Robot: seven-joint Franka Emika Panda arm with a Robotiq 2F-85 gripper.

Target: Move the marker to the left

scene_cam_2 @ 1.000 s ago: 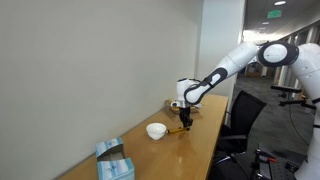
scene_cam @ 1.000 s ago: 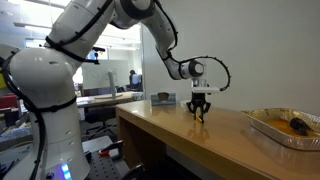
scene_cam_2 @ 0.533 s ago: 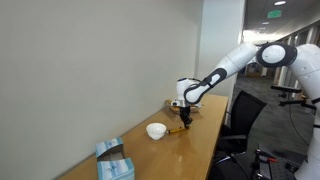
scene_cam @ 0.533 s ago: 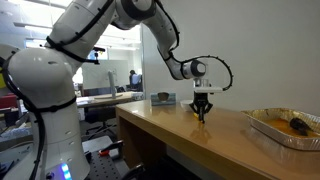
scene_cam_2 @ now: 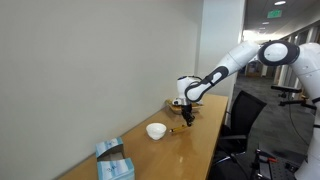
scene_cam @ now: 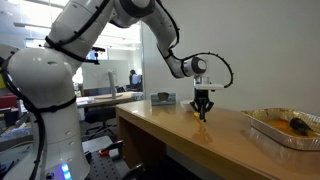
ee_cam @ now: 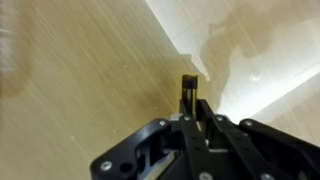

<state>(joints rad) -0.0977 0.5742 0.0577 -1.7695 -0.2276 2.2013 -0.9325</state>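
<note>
1. At the left of an exterior view stands the robot's white base [scene_cam: 45,95]. Its arm [scene_cam: 150,25] arches up and over to the right, above the wooden bench [scene_cam: 165,135].
2. Near the middle of that view the hand [scene_cam: 203,117] points straight down over the bench. Its fingers are drawn together and pinch the marker [scene_cam: 203,113], which shows as a short yellow end sticking out to the left of them. Whether the marker's lower end touches the wood cannot be told.
3. At the far right of that view a foil tray [scene_cam: 262,121] sits on the bench, well apart from the hand. A small dark item lies in it, too small to identify.
4. In an exterior view from the bench's other end, a blue-and-white box [scene_cam_2: 113,160] lies at the near left. A white bowl [scene_cam_2: 156,131] comes next. The hand with the marker is just beside the bowl on its right and clear of it. The arm stretches away to the upper right.
5. In the wrist view, pale wood fills the left side. Right of centre the marker's dark end sticks out from between the black fingers, which are clamped on it. A bright band of light crosses the wood to the right.
</note>
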